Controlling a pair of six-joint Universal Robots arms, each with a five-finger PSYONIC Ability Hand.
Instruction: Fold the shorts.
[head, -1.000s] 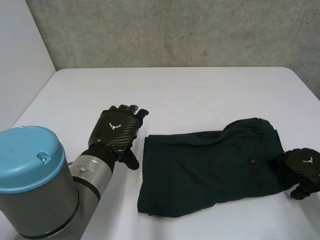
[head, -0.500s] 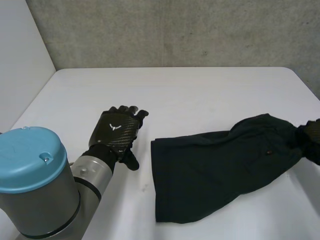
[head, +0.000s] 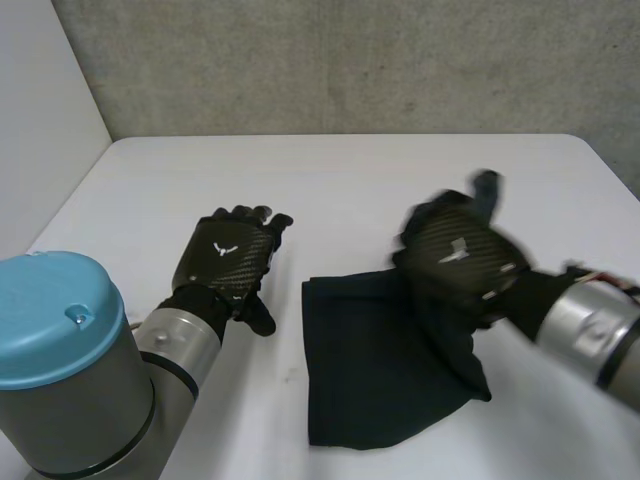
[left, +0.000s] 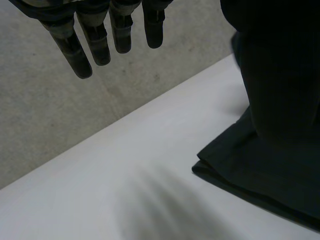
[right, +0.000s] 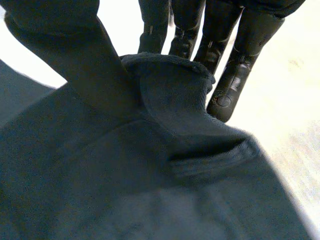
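Note:
The dark navy shorts (head: 365, 370) lie on the white table (head: 350, 180), partly doubled over. My right hand (head: 458, 258) hovers above their middle, shut on one end of the shorts and holding it up. Seen from the right wrist, a fold of the shorts (right: 170, 95) is pinched between the thumb and the fingers (right: 232, 75). To the left of the shorts my left hand (head: 228, 258) is open and holds nothing. Its straight fingers (left: 95, 45) hang above the bare table, with the folded edge of the shorts (left: 240, 160) beside them.
A grey concrete wall (head: 350, 60) runs behind the table's far edge, and a white wall (head: 40, 120) stands at the left. Bare table surrounds the shorts on all sides.
My right hand closed on the right end of the shorts, lifted it and carried it leftward over the rest of the cloth. The left hand stayed where it was.

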